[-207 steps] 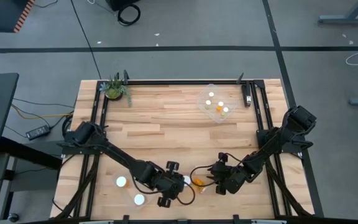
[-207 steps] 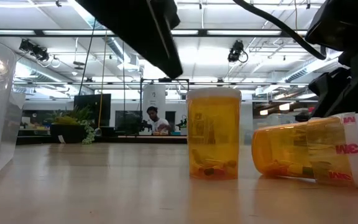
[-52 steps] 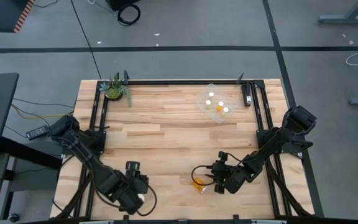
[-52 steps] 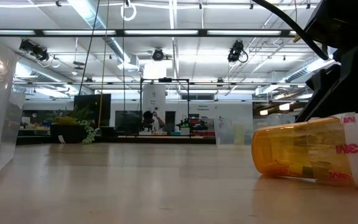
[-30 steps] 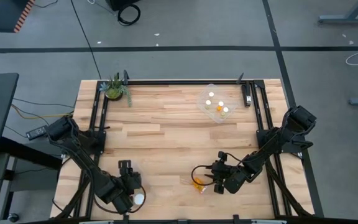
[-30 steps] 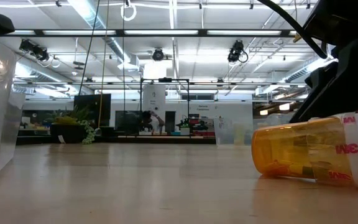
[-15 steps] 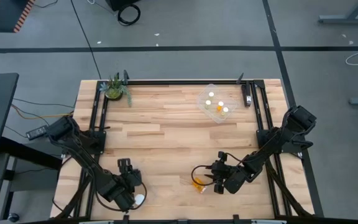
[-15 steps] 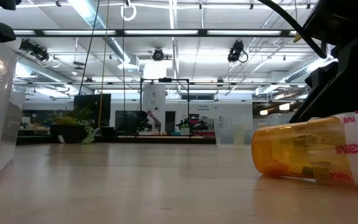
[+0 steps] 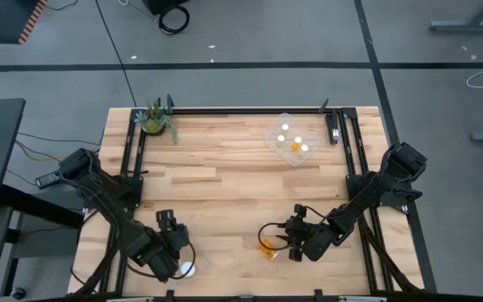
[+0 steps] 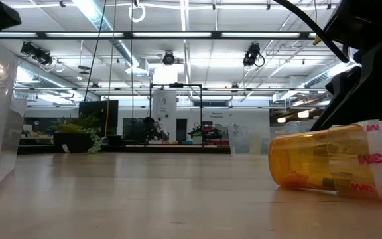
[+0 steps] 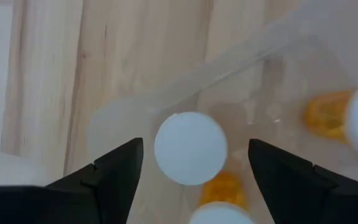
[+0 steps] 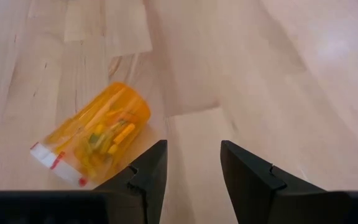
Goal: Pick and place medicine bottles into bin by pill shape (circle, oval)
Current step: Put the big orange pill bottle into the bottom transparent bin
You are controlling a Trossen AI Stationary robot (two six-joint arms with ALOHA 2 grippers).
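Change: the left gripper (image 11: pixel 190 163) has carried an upright bottle from the middle of the tabletop's near edge over to the clear bin (image 11: pixel 166 99) at the near left corner, and over the last second its fingers have been spreading.
Left gripper: wide apart now, hovering directly above the bin; nothing is pinched between its fingers.
Released bottle: its white cap (image 11: pixel 190 148) shows between the two fingers but clear of both, so I judge it let go and dropped into the bin.
Bin contents: at least two more bottles sit in it, one with its orange body (image 11: pixel 328 116) visible, another with only a cap (image 11: pixel 219 213) showing at the frame's edge.
Far bin: a second clear bin (image 9: pixel 293 140) near the far right corner of the tabletop already holds several white-capped bottles.
Remaining bottle: one orange bottle (image 12: pixel 98 142) lies on its side near the middle of the near edge, white cap (image 10: pixel 379 159) on, pills visible through the wall.
Right gripper: partly open and empty, resting just beside that lying bottle (image 9: pixel 267 246) without touching it.
Meaning for the task: one more bottle looks sorted; the lying one appears to be the only bottle left loose on the tabletop, and the right arm is best placed for it.
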